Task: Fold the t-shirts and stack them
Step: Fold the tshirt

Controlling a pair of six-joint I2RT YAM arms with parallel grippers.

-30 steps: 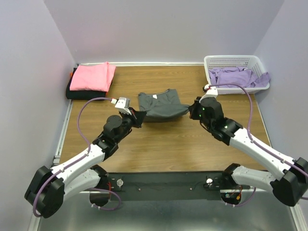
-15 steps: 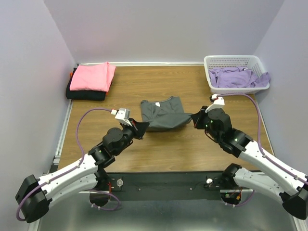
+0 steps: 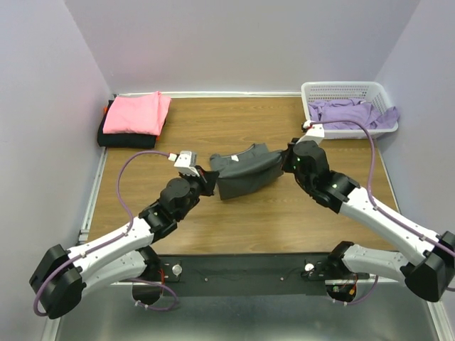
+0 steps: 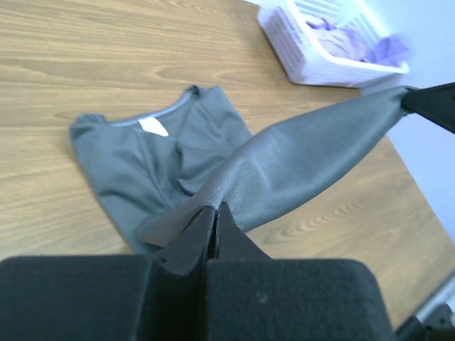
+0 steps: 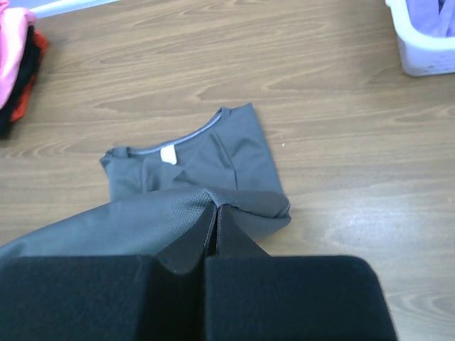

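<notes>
Both arms reach inward over the middle of the worktop [image 3: 234,227]. The left claw [image 3: 207,179] and right claw [image 3: 287,162] each clamp one end of the raised near edge of the charcoal t-shirt [image 3: 242,169], taut between them. Its collar end lies flat farther back.

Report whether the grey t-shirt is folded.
Mid-fold: left gripper and right gripper hold the grey t-shirt by its lifted edge; collar half lies on the table.
</notes>
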